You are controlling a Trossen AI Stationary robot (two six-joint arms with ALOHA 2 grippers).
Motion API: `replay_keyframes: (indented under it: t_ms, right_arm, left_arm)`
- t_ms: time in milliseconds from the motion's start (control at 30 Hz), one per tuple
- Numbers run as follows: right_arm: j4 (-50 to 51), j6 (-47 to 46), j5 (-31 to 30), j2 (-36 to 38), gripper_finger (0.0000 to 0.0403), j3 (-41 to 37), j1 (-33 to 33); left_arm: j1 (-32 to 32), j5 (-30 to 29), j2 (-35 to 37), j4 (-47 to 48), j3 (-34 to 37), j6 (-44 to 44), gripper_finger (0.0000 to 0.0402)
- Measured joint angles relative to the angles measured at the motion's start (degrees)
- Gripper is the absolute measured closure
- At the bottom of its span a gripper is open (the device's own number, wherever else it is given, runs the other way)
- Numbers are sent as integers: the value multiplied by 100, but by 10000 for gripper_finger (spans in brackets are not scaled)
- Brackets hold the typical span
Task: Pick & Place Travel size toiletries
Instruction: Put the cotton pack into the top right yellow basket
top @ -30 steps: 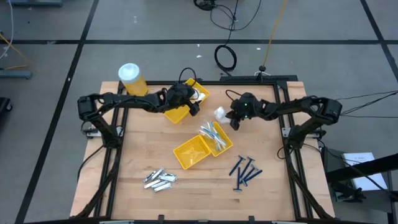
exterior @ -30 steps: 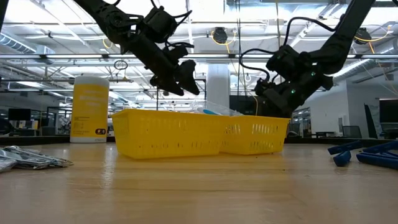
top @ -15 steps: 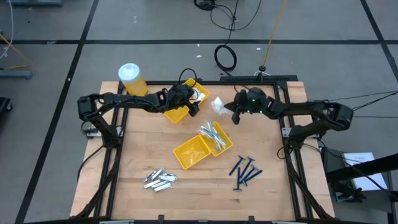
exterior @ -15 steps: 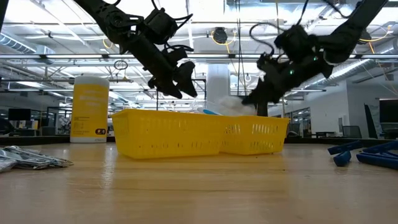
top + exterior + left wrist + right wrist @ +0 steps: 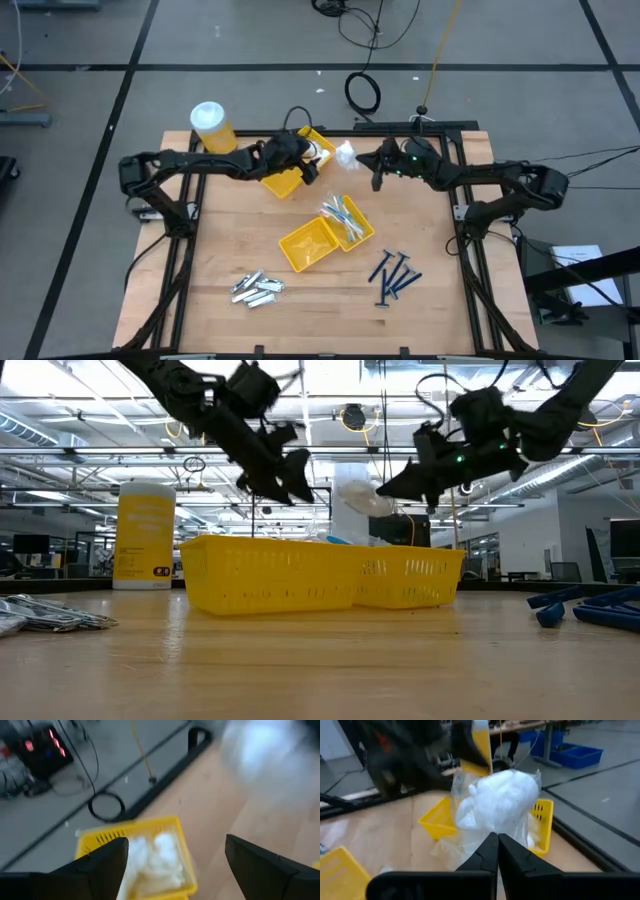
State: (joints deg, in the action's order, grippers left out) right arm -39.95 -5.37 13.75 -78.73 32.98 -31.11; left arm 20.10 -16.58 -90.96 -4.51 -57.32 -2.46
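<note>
We see the right gripper (image 5: 497,851) pinched on a crinkly clear-wrapped white packet (image 5: 496,806), held aloft just beside the slotted yellow tray (image 5: 285,183). The left gripper (image 5: 172,865) hangs spread-fingered over that tray's blurred white packets (image 5: 152,857).

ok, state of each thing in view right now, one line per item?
right gripper: shut on white packet, held in the air
left gripper: open, empty, above far yellow tray
far yellow tray: holds white packets
centre yellow tray: one side empty, pale sticks in the other
yellow jar: upright, lid on
blue razors: loose on table
silver tubes: loose on table
</note>
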Motion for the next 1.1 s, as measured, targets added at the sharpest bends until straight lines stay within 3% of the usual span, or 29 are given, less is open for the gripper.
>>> replay_keyframes:
  t_ms: [133, 333, 600, 933, 1100]
  right_arm:
    - [27, 1, 33, -718, 403, 521, 2]
    - [33, -18, 613, -1398, 403, 1208, -2]
    - [-48, 3, 447, -1342, 403, 1265, -112]
    - [132, 135, 440, -2887, 403, 2537, -180]
    - [215, 172, 248, -3097, 397, 2655, -186]
  left_arm:
    - [-12, -2, 485, 25, -2, 129, 96]
    - [-68, -3, 817, 483, -13, 128, 109]
    - [-88, -62, 812, 1039, -9, -170, 124]
    - [-124, -57, 865, 866, -11, -91, 138]
    - [-164, -47, 863, 1073, -9, -88, 142]
